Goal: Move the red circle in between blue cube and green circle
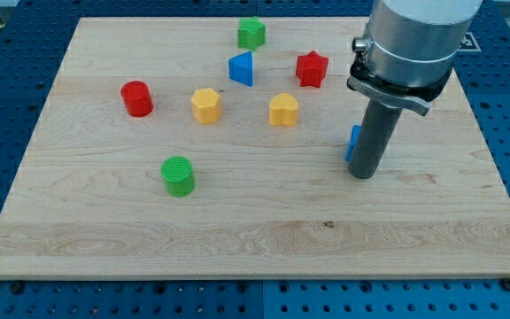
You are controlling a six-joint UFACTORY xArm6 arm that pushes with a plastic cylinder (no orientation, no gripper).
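The red circle (136,98) stands near the board's left side. The green circle (178,175) is below and to its right, toward the view's bottom. The blue cube (353,142) is at the right, mostly hidden behind my rod; only a blue sliver shows on the rod's left side. My tip (362,175) rests on the board right beside that blue cube, far to the right of the red circle and the green circle.
A green block (251,33) sits near the top edge. A blue triangular block (242,68), a red star (312,68), a yellow hexagon (206,105) and a yellow heart (283,110) lie across the middle. The wooden board (255,239) ends in blue pegboard.
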